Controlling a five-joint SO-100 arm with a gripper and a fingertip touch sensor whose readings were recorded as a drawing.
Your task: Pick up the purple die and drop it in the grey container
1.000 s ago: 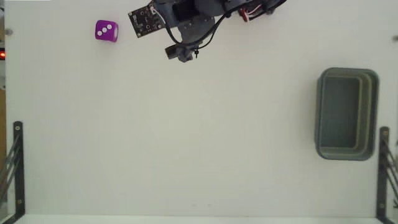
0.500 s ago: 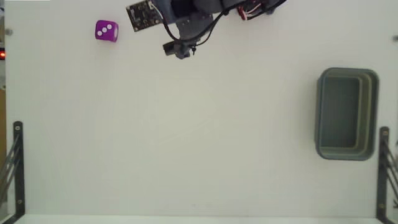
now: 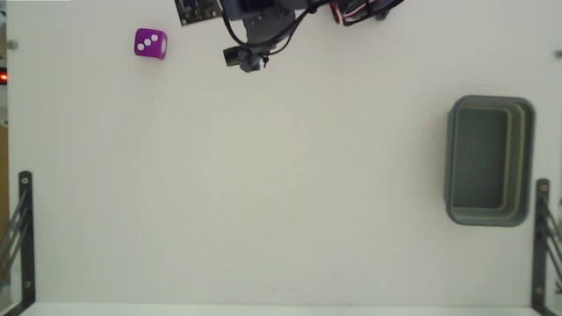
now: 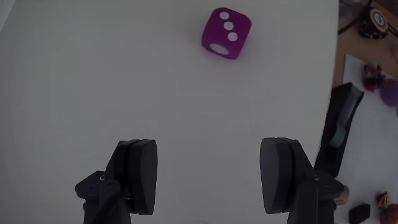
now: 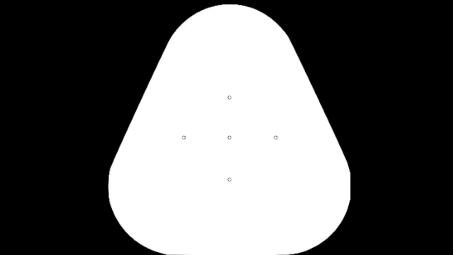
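In the wrist view the pincer [image 4: 208,168] stands spread wide and empty, its two matte black rounded pads [image 4: 140,174] over the smooth white tabletop [image 4: 124,81], with bare surface between them and the purple die [image 4: 226,33] farther ahead, a glossy rounded cube with white dots. In the fixed view the die [image 3: 150,44] lies at upper left, just left of the black circuit board [image 3: 198,10] on the arm, well apart from the grey container [image 3: 490,161], a thick-rimmed rounded bin at the right edge. Since a second ago the arm has drawn up toward the top edge; die and bin have not moved.

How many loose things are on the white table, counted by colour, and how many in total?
Purple: 1, the purple die
Grey-green: 1, the grey container
Total: 2
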